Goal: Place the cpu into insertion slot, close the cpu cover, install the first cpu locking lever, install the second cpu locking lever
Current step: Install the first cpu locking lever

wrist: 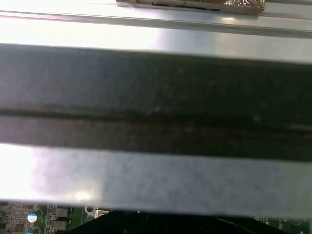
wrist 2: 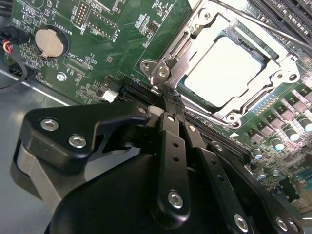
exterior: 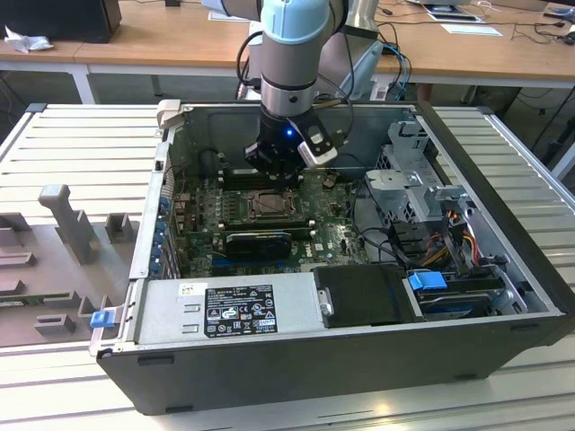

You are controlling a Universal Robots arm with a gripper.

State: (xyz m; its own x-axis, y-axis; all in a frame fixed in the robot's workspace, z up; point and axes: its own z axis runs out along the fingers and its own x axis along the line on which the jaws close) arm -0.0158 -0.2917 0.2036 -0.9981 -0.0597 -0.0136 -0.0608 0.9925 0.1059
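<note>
Your gripper (wrist 2: 168, 95) has its fingers together, touching the cpu cover (wrist 2: 183, 61) corner; the cpu (wrist 2: 226, 68) sits inside. Push gently, straight down.

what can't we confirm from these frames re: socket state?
- Levers: in the second wrist view the gripper fingers, closed together, sit against the corner of the cpu cover; whether either lever is latched is hidden behind them.
- The cpu shows through the cover window, glare-washed; pin seating not visible.
- Exterior view: the insertion slot is too small to judge levers.
- First wrist view: a blurred dark bar blocks the board.
</note>
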